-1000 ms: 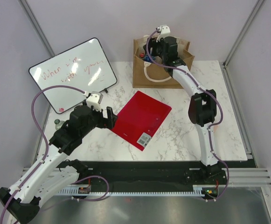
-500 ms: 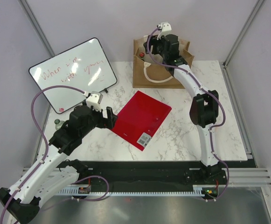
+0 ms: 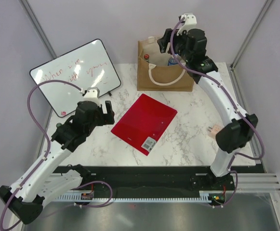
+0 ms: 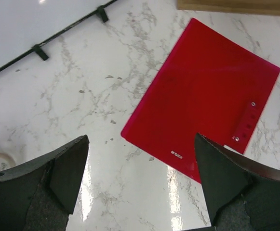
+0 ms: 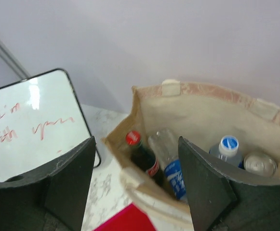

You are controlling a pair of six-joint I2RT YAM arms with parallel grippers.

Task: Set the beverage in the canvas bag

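Canvas bag (image 3: 178,82): stood upright at the far edge of the marble table (image 3: 197,130), close to the back wall. The mouth is open, and a white loop handle (image 3: 153,74) is hung down its near face.
Drinks in the bag: four are seen inside from the right wrist view. These are a dark bottle with a red cap (image 5: 144,156), a clear bottle with a blue label (image 5: 171,166), a bottle with a blue-and-white cap (image 5: 229,144) and a silver can top (image 5: 260,162). All are kept within the bag's walls and none is gripped.
Right gripper (image 3: 167,47): held above the bag's open mouth. Its fingers (image 5: 62,183) are parted to a middling gap, with nothing caught between them.
Left gripper (image 4: 140,139): held over the left half of the table, well apart from the bag. The jaws are spread wide and nothing is held.
Red folder (image 3: 144,122): laid flat near the middle of the table and turned diagonally. A barcode sticker is borne at its near corner, and its left part is seen below the left gripper.
Whiteboard (image 3: 74,77): propped at the far left. Red handwriting is carried on it but can be read only in part.
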